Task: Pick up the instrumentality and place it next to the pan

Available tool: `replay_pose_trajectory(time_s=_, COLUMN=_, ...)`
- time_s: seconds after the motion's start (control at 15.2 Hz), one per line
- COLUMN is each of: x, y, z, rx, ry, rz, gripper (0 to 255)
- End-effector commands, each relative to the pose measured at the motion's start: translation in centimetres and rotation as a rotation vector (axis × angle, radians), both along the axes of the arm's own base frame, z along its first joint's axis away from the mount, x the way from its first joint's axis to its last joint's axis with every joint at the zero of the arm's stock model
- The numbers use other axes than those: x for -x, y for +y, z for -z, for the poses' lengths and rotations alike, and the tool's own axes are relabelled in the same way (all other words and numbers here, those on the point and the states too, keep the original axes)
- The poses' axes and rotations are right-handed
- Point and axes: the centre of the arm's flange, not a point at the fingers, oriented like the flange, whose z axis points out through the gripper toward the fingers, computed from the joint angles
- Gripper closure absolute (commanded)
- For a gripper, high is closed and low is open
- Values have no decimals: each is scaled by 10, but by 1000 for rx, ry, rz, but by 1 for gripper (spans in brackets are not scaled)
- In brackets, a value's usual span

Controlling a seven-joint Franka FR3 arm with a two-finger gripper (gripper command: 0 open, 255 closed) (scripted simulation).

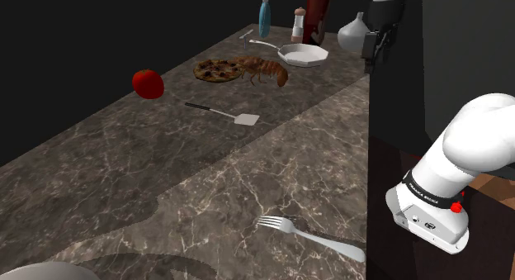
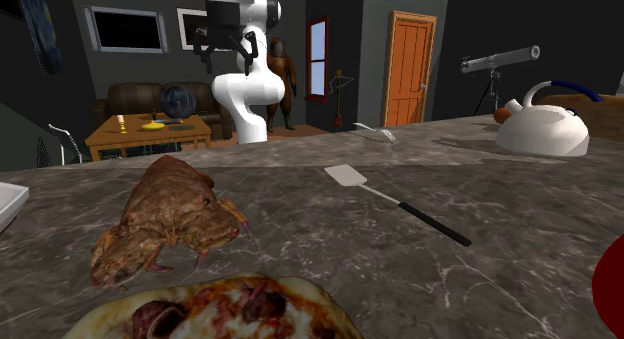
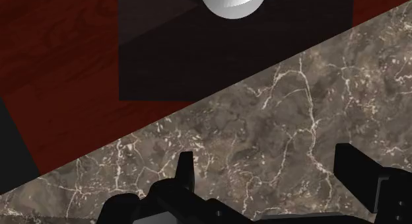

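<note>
Shoulder view gives me the whole marbled desk [image 1: 330, 146], running long and narrow away to the pan [image 1: 304, 54] at its far end. I place everything else from that pan. The white arm [image 1: 479, 138] rises from its stand well short of the pan and reaches up, so the hand hangs high to the shoulder view's right of the pan, over the desk's edge rather than over any object. I read that as a travelling height, kept up so nothing on the desk gets swept.

A pizza [image 1: 216, 70] and a lobster [image 1: 266, 70] lie side by side near the pan, on its side toward the stand. They take up the easy ground there, so the drop spot will need choosing with care.

I take the spatula [image 1: 235, 116] to be the task's thing. It lies flat on the desk, well apart from the pan and beyond the lobster from it, with its blade pointing toward the stand and its dark handle slanting off. Lying flat like that, the thin handle looks like the sensible place to grip. A fork [image 1: 309, 235] lies much farther from the pan, close to the stand, and could also fit the task's word.

The pincer [image 3: 266, 156] has its 2 fingers spread wide with only bare desk between them, so it carries nothing.
</note>
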Motion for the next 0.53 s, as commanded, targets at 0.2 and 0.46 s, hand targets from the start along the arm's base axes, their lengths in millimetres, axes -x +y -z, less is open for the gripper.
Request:
replay_pose_trajectory(time_s=0.2, x=-27, y=20, z=15, rx=-9, ry=-19, rz=-31, gripper=0)
replay_pose_trajectory(time_s=0.46, x=-63, y=48, z=34, rx=-21, ry=-45, rz=-72, gripper=0)
